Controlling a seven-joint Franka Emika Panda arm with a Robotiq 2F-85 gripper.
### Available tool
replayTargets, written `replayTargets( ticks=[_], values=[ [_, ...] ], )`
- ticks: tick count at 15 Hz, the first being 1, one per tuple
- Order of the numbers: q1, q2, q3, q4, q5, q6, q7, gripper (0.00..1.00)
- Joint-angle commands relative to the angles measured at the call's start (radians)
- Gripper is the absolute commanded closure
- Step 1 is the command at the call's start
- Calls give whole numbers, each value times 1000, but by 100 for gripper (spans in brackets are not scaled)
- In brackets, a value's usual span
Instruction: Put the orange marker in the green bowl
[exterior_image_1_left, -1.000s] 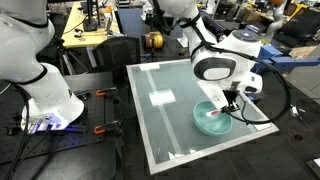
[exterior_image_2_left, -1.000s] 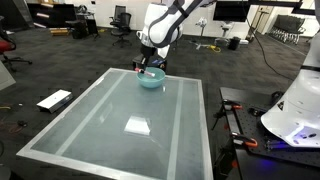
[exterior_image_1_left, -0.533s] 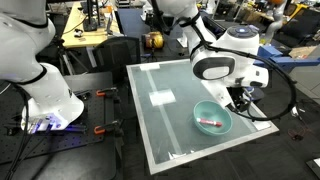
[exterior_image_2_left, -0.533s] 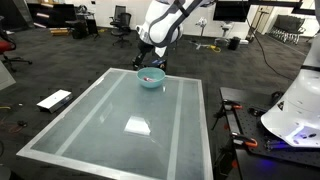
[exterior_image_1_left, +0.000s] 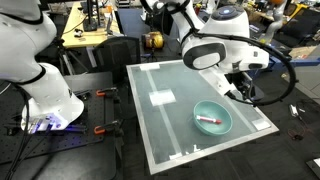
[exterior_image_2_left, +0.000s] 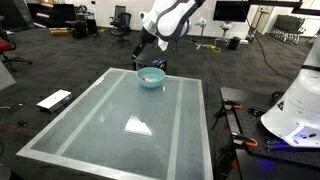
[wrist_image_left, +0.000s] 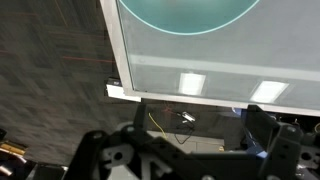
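The green bowl (exterior_image_1_left: 211, 118) stands on the pale table near its edge and also shows in an exterior view (exterior_image_2_left: 151, 77). The orange marker (exterior_image_1_left: 208, 121) lies flat inside it, free of the gripper. My gripper (exterior_image_1_left: 244, 95) hangs open above and beside the bowl, past the table's edge, with nothing between its fingers. In the wrist view only the bowl's rim (wrist_image_left: 185, 14) shows at the top, and the marker is out of sight. The gripper (wrist_image_left: 200, 135) stands wide at the bottom, its dark fingers (wrist_image_left: 262, 125) apart over the floor.
The table (exterior_image_1_left: 165, 120) has a white border (wrist_image_left: 180, 95). A second white robot base (exterior_image_1_left: 40, 85) stands beside it, also seen in an exterior view (exterior_image_2_left: 295, 110). Cables (wrist_image_left: 165, 120) lie on the floor below the edge. A white panel (exterior_image_2_left: 53, 100) lies on the carpet.
The gripper opened and let the marker go into the bowl, then rose and drew back from the bowl toward the table's edge.
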Motion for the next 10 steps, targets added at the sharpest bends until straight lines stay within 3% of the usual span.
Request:
replayTargets(
  ticks=[1, 2, 3, 5, 10],
  values=[
    [-73, -109, 87, -128, 14, 82, -63, 0],
    [-105, -120, 124, -142, 18, 101, -82, 0],
    [-49, -61, 64, -70, 1, 56, -31, 0],
    [-79, -87, 100, -98, 1, 68, -43, 0],
    [-87, -95, 105, -110, 1, 71, -46, 0]
  ],
)
